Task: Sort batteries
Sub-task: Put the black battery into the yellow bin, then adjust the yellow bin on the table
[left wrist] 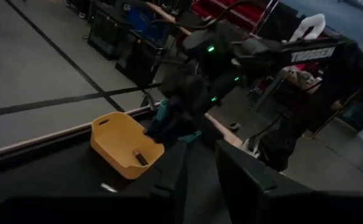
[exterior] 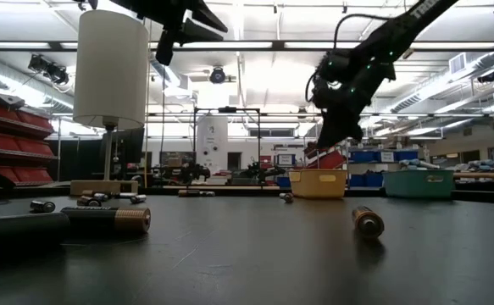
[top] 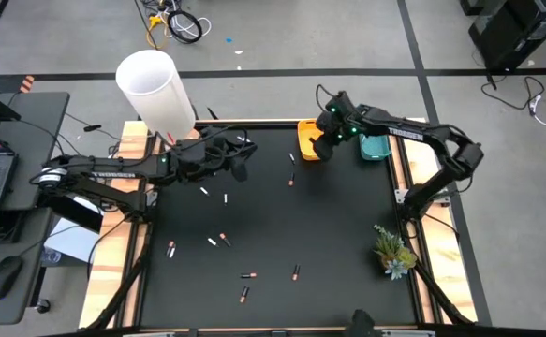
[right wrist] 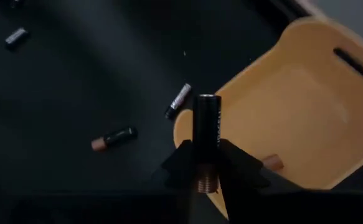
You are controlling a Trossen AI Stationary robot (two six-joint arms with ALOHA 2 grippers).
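Note:
My right gripper (top: 324, 142) hangs over the near rim of the yellow tray (top: 306, 131), shut on a dark battery (right wrist: 206, 124) with a copper end, held about level between the fingers (right wrist: 240, 167). One battery (right wrist: 271, 163) lies inside the yellow tray (right wrist: 293, 106). A teal tray (top: 376, 147) sits just to its right. Several batteries lie loose on the black mat, such as near the trays (top: 293, 175), mid-left (top: 224, 239) and at the front (top: 296, 272). My left gripper (top: 240, 154) hovers at the back left, fingers apart, nothing between them.
A tall white cylinder (top: 151, 89) stands at the table's back left corner. A small plant (top: 392, 251) sits on the right edge. A side desk with a laptop and mouse (top: 3, 276) lies beyond the left edge. Wooden borders frame the mat.

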